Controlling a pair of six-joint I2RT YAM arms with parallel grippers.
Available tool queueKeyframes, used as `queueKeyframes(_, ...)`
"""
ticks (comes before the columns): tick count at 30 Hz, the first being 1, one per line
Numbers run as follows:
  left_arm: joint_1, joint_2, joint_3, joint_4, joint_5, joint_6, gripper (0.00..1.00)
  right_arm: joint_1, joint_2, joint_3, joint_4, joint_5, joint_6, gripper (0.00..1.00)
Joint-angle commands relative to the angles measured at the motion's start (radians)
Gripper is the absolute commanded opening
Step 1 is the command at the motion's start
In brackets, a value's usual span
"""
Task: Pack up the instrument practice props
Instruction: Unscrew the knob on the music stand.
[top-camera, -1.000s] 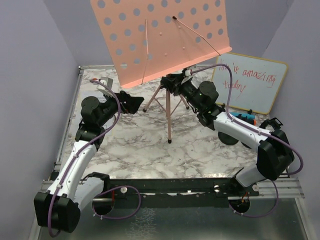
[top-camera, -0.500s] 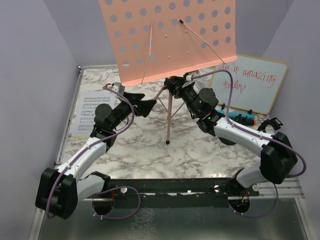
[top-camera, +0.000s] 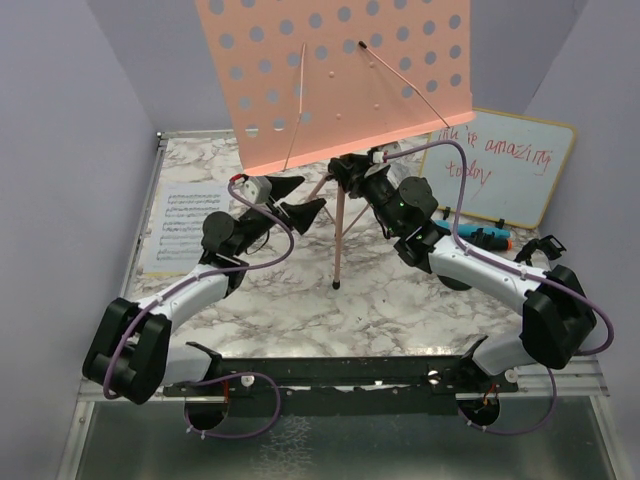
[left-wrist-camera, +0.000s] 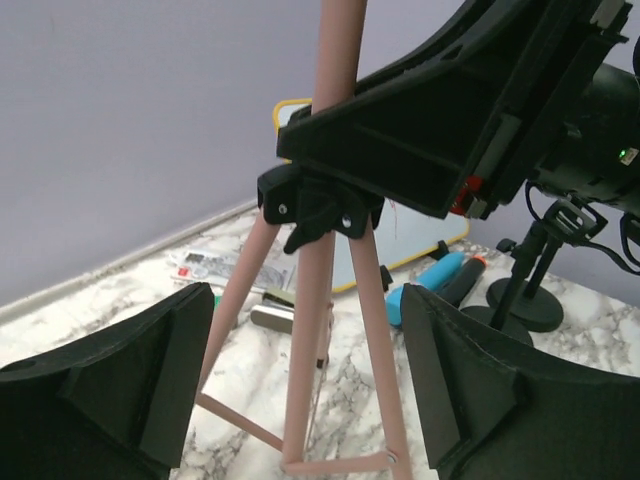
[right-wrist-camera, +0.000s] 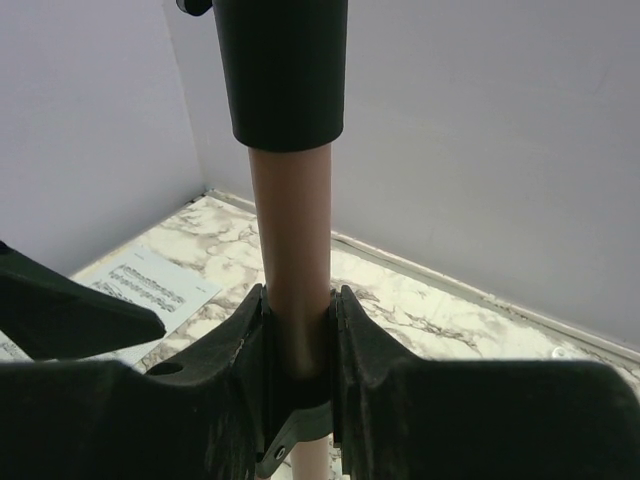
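The left arm has swung in from the left of the top view toward the centre, uncovering the printed sheet-music pages that lie flat at the left edge of the white marbled tabletop. Its left end effector is open, the jaws a little narrower than a second ago. In the left wrist view they straddle the splayed legs just below the black plastic hub; contact is not evident. The right end effector is clamped on the tube of the pink perforated metal music rack with tripod legs, just under its black collar, and the rack sits slightly further right than it did a second ago. With one arm steadying the tube and the other arriving at the legs, the next step is probably folding or laying down the rack, not yet begun. The rack stands in the upper centre of the top view. Its long axis is the tube, roughly upright, running from a foot at mid-frame up to the plate at the top edge. The plate's broad face is turned toward the camera, lip lowest.
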Motion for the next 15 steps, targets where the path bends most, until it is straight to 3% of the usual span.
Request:
queueKeyframes(1,-0.005,0.046,0.063,0.058,0.033,0.104,0.76,-0.006,-0.037,-0.016,-0.029,-0.021,-0.028,0.0)
queueKeyframes(6,-0.007,0.089,0.1,0.055,0.065,0.119,0.57,-0.006,-0.035,-0.022,-0.034,-0.04,-0.019,0.01)
queueKeyframes(15,-0.037,0.145,0.148,0.056,0.078,0.169,0.55,-0.006,-0.042,-0.049,-0.025,-0.06,-0.001,0.0)
